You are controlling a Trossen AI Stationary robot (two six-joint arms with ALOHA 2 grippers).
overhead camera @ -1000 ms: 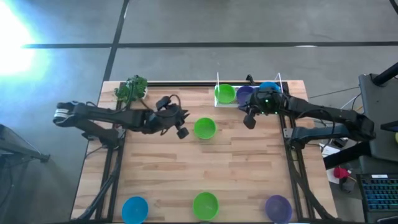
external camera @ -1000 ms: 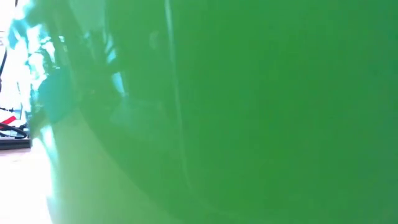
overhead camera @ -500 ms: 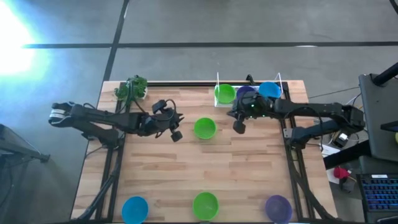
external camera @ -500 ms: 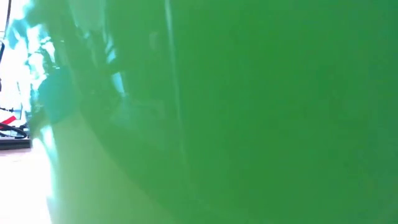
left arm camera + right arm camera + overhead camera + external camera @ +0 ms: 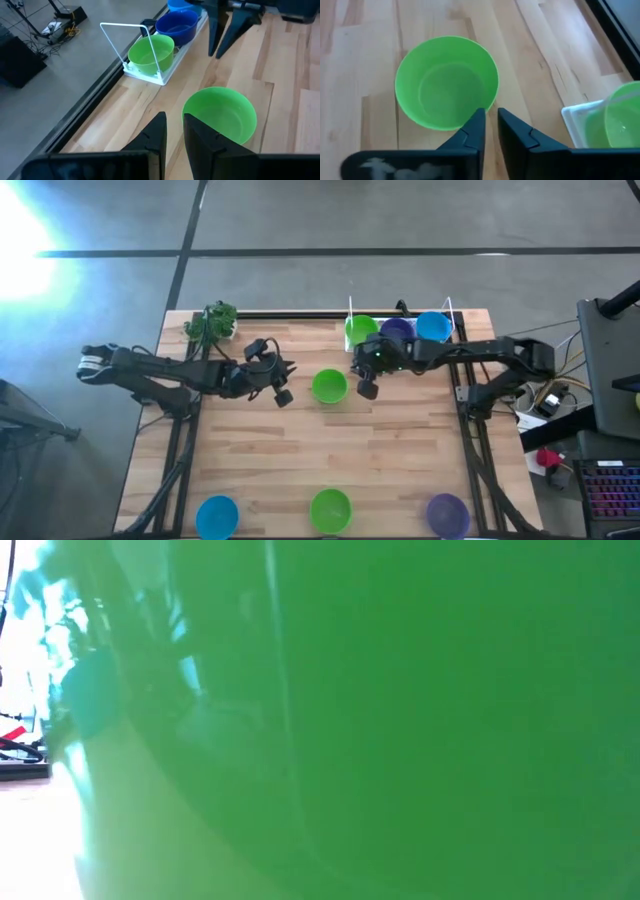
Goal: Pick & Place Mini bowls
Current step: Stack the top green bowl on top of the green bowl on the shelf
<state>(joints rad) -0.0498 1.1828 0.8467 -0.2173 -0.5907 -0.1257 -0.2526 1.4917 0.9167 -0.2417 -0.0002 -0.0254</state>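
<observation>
A bright green mini bowl [image 5: 329, 386] stands upright on its base mid-table. My left gripper [image 5: 283, 395] hovers just left of it, fingers a narrow gap apart [image 5: 174, 131] with nothing between them. My right gripper [image 5: 367, 389] hangs just right of the bowl, slanting down. Its fingers [image 5: 491, 117] are also slightly apart, above the bowl's [image 5: 446, 82] rim, and I cannot tell whether they touch it. Green [image 5: 361, 330], purple [image 5: 397, 330] and blue [image 5: 433, 326] mini bowls sit in a white rack at the far right.
Blue [image 5: 216, 515], green [image 5: 330, 510] and purple [image 5: 447, 515] mini bowls stand along the near edge. That green bowl [image 5: 400, 720] fills the low view. A leafy toy plant [image 5: 210, 323] sits at the far left corner. The rack's wire frame [image 5: 145, 65] rises at the rack's ends.
My right gripper has left the rack, moving toward the table's left and near side and sinking, and now hangs beside the centre green bowl. My left gripper has drawn back slightly toward the left edge. No bowl has moved.
</observation>
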